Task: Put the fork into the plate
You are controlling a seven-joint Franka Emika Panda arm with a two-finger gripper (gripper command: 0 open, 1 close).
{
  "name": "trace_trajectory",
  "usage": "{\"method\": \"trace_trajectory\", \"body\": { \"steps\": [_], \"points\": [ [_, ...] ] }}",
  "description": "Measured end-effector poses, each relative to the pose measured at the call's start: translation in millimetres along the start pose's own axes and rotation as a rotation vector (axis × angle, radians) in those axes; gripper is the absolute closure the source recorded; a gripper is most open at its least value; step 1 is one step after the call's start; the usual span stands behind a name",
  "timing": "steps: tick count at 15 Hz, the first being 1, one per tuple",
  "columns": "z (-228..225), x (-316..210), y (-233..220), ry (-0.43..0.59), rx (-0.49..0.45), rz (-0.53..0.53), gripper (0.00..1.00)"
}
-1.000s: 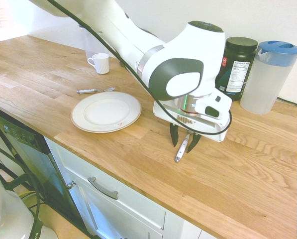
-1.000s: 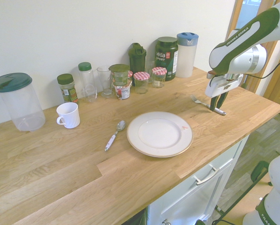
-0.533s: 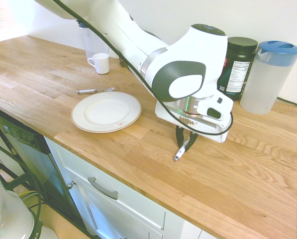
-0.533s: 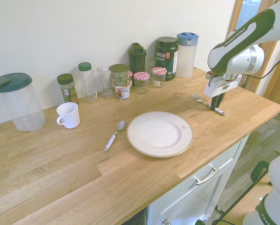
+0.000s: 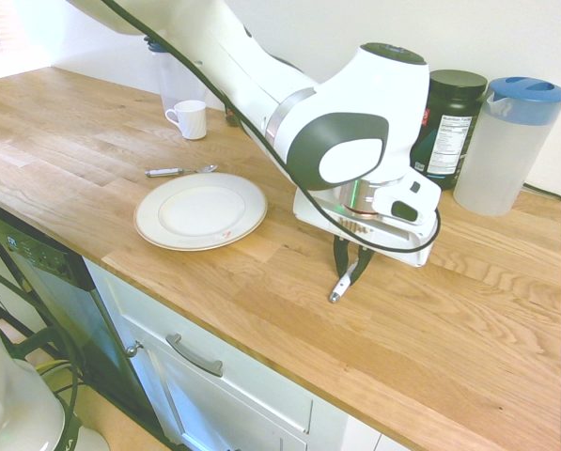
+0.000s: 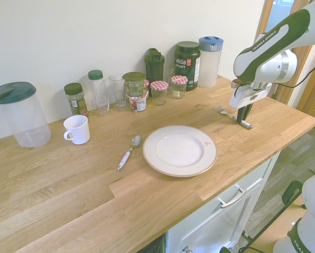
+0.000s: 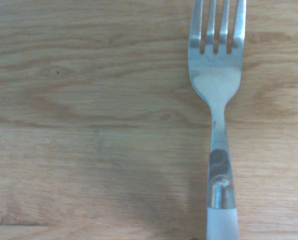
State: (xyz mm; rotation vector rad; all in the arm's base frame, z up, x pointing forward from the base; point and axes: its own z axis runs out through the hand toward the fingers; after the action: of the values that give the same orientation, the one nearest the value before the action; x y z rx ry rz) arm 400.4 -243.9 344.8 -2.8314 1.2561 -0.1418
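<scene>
The fork (image 5: 339, 287) lies flat on the wooden counter to the right of the plate; its whitish handle end pokes out below the fingers. My gripper (image 5: 350, 267) stands straight down over it, shut on the handle. In the second exterior view the fork (image 6: 227, 113) shows its tines pointing away from the gripper (image 6: 246, 120). The wrist view shows the fork (image 7: 216, 100) close up, silver tines and neck against the wood. The plate (image 5: 200, 209) (image 6: 179, 149), cream-white with a thin rim line, sits bare about a hand's width away from the fork.
A spoon (image 6: 128, 150) lies beside the plate and a white mug (image 6: 76, 129) stands behind it. Jars, a dark tub (image 6: 187, 65) and a blue-lidded pitcher (image 6: 209, 60) line the wall. A large clear pitcher (image 6: 18, 114) stands at the far end. The counter edge (image 6: 263, 158) runs close by.
The fingers have closed from apart to tight on the fork's handle. The arm has barely moved, and the fork still lies on the counter.
</scene>
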Motion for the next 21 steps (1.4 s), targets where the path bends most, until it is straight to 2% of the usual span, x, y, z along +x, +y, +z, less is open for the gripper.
{"method": "trace_trajectory", "body": {
  "steps": [4,10,17,21],
  "points": [
    [-30.2,-21.5,-4.9,0.044,0.017,-0.032,1.00],
    [-70.9,-98.9,-71.0,0.123,-0.025,-0.107,1.00],
    [-70.9,-167.4,-146.8,0.190,-0.095,-0.189,1.00],
    [-64.0,-208.9,-181.4,0.211,-0.133,-0.276,1.00]
  ]
}}
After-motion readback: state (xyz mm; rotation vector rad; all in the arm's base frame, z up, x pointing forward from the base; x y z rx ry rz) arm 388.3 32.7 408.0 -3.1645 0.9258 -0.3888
